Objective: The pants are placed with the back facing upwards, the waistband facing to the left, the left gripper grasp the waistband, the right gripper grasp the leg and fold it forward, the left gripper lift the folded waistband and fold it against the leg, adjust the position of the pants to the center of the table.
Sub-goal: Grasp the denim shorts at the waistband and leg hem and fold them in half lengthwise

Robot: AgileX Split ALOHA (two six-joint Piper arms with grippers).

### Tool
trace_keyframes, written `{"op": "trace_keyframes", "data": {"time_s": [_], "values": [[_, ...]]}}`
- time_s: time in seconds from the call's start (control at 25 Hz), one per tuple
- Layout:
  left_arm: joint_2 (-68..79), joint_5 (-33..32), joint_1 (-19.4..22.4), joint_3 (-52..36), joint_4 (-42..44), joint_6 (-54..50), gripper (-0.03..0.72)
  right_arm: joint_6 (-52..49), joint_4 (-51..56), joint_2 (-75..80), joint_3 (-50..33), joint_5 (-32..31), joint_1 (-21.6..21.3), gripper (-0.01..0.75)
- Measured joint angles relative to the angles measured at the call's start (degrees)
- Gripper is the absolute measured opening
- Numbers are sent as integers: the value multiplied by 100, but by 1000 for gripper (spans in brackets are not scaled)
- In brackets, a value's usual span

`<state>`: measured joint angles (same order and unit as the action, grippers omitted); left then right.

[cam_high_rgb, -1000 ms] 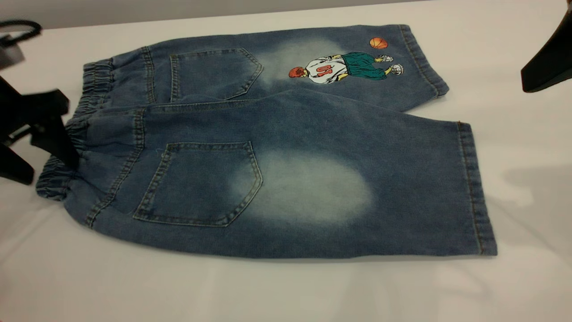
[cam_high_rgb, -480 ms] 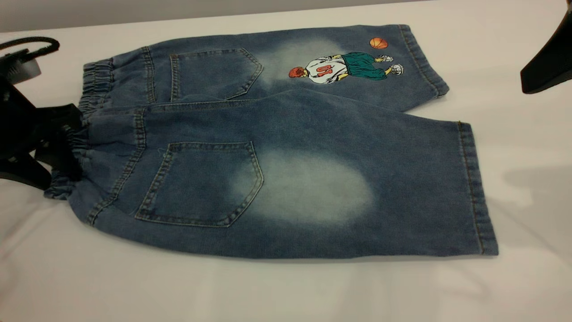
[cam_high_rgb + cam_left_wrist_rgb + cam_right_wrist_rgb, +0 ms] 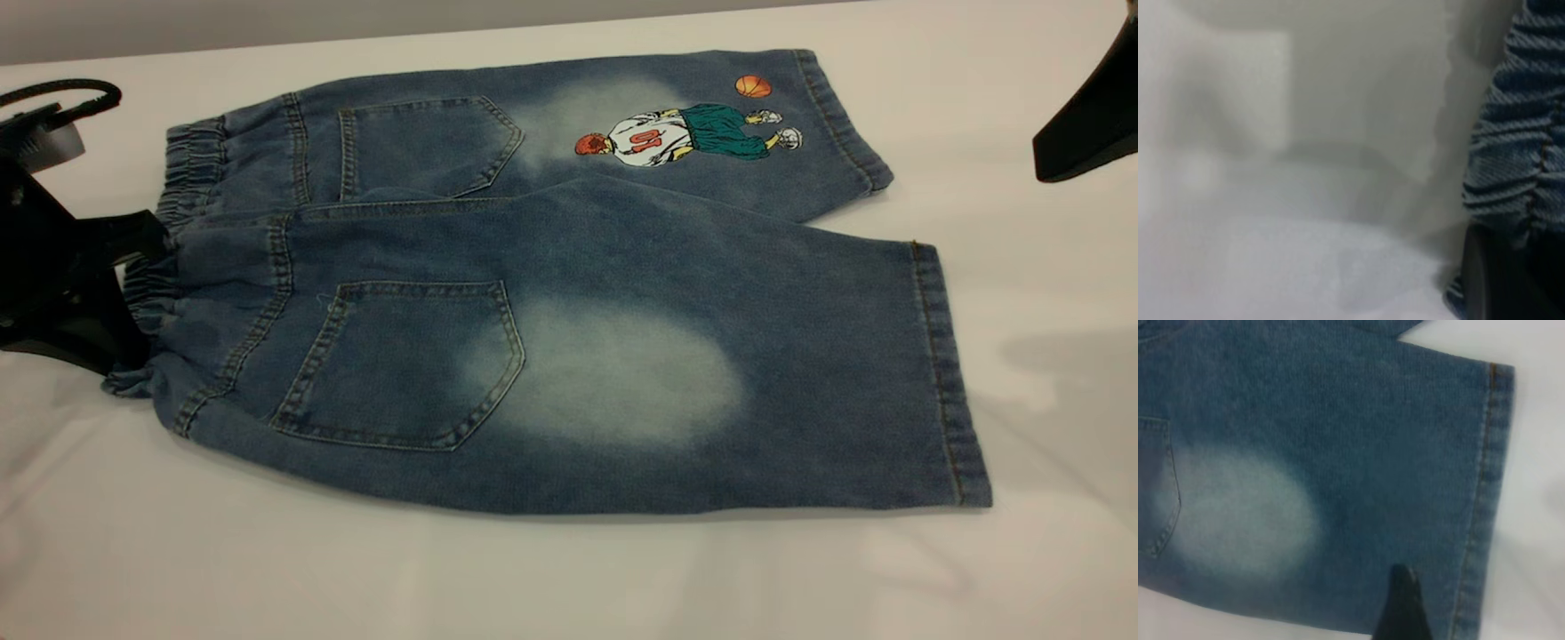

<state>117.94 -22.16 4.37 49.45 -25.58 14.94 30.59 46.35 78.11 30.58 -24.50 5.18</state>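
Tugging sideways, your left hand (image 3: 133, 293) is pinching the waistband (image 3: 178, 231), bunching the pants (image 3: 569, 293); right hand's (image 3: 1080, 133) grip unclear.

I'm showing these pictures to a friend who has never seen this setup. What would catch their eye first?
Most likely the pants, short blue denim spread flat across the white table, with pale faded patches and two back pockets. Next comes the bright basketball-player print on the far leg. At the left edge, the left gripper is at the ruffled waistband, while the right gripper hangs off the cloth at the far right.
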Motion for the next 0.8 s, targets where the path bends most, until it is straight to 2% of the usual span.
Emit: {"op": "trace_keyframes", "data": {"time_s": [0.36,0.44,0.52,0.72,0.8], "values": [[5,-64,0,0,0,340,106,0,11,0,0,-7,0,472],[5,-93,0,0,-10,488,128,0,11,0,0,-7,0,472],[5,-123,0,0,-10,493,178,0,11,0,0,-7,0,472],[16,-248,0,-10,-10,482,378,0,11,0,0,-7,0,472],[16,-263,-7,-10,-10,482,435,0,11,0,0,-7,0,472]]}}
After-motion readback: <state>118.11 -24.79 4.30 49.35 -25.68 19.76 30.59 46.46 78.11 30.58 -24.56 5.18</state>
